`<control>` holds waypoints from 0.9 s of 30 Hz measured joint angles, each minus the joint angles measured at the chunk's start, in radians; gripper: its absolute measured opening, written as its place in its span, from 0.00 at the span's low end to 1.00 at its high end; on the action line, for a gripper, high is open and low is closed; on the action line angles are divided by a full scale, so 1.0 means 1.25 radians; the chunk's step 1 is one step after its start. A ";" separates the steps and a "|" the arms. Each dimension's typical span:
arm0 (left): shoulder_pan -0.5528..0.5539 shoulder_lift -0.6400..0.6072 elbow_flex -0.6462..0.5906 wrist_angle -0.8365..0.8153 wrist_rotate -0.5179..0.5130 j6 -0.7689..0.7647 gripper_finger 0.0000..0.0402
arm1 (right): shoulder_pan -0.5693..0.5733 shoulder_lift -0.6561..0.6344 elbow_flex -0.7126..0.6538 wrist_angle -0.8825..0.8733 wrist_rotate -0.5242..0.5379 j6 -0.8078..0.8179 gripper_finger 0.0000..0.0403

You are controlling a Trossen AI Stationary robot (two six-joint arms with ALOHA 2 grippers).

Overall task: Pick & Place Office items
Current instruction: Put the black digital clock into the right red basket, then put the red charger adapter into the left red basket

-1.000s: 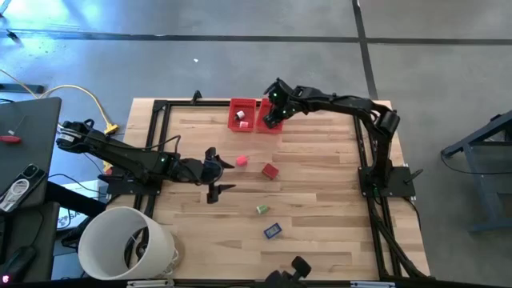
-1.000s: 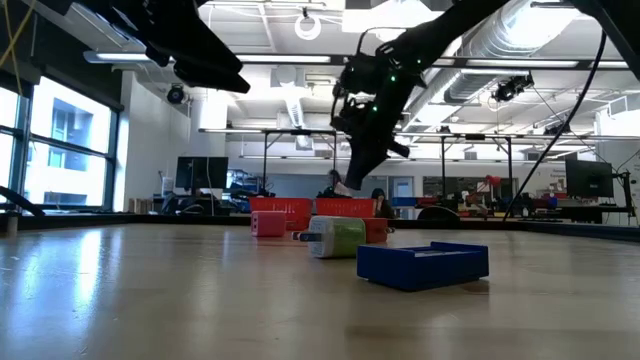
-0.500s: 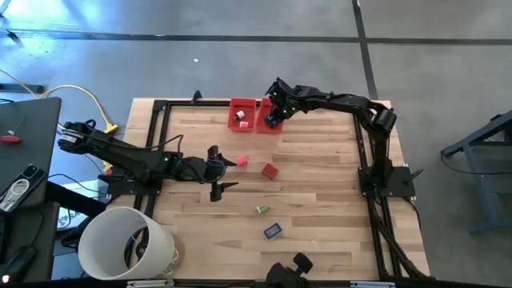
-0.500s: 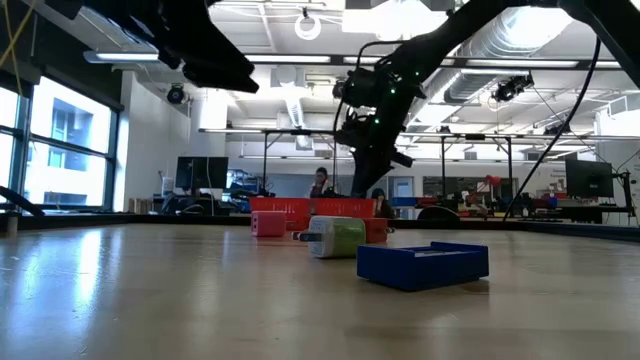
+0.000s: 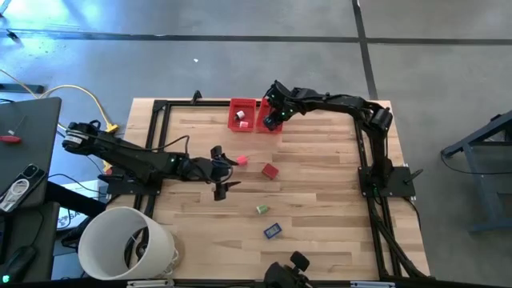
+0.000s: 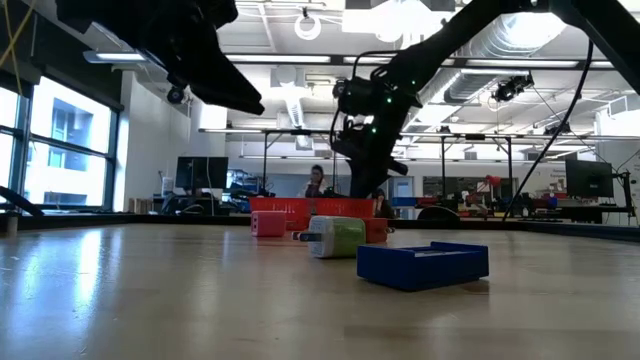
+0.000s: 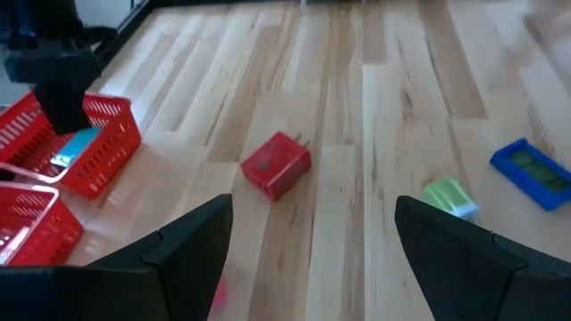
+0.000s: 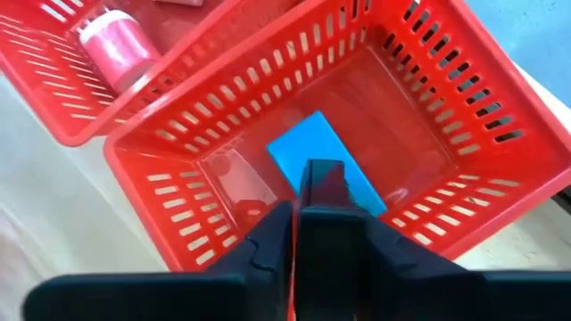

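Near the frame's top centre, the right claw (image 5: 272, 122) hangs over a red bin (image 8: 500, 134) where a teal piece (image 8: 308, 153) lies – grip state unclear – while the wide-open left claw (image 5: 219, 170) hovers mid-tabletop (image 5: 320, 200) beside pink (image 5: 242, 161), red (image 5: 270, 170), green (image 5: 262, 210) and blue (image 5: 273, 231) pieces left to move.

Two red baskets (image 8: 375, 116) with slotted lattice walls are sitting on a pale wooden table (image 5: 312, 200) striped with plank lines. A bright blue piece (image 8: 326, 169) is lying in one basket; a pink-and-white piece (image 8: 116, 45) is showing in the other. A red block (image 7: 276, 165), a light green piece (image 7: 449, 196) and a dark blue piece (image 7: 530, 171) are resting on the wood, with a pink block (image 5: 242, 161) nearby. Both arms (image 5: 336, 102) are looking black. A white bucket (image 5: 128, 240) is standing at the table corner.
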 joint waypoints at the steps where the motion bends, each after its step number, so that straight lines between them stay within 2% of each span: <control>1: 0.004 0.001 0.000 -0.003 0.000 0.000 0.75 | 0.000 0.000 0.000 0.000 0.000 -0.001 0.20; 13: 0.016 0.001 0.000 -0.006 0.000 0.003 0.75 | 0.005 -0.001 0.000 0.025 0.000 -0.009 0.22; 21: 0.015 0.001 0.000 -0.011 0.000 0.002 0.75 | 0.005 -0.002 0.000 0.081 -0.004 -0.019 0.36; 27: 0.014 0.001 0.000 -0.028 0.000 -0.003 0.75 | 0.005 -0.012 0.000 0.120 -0.049 -0.026 0.46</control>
